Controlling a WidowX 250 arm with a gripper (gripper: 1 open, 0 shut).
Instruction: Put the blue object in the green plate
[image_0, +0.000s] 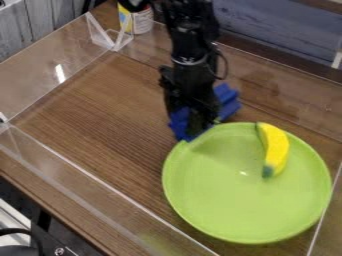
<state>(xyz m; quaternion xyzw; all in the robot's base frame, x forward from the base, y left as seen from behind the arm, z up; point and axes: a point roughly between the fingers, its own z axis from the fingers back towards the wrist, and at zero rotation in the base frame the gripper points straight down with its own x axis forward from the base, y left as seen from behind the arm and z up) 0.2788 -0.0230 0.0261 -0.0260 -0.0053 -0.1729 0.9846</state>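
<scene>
Black hand (191, 112) points straight down, clamped on the blue object (203, 113), which sits just past the far-left rim of the green plate (227, 195), its lower end at or over the rim; whether it touches the plate is unclear. A yellow banana (274, 148) lies on the plate's right side. Plate rests on the wooden desk (94, 110) inside clear plastic walls (40, 55).

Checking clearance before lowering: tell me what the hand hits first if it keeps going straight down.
The hand points straight down, shut on the blue block. Below looks like the wooden table, just beside the green plate's rim; depth is unclear.
</scene>
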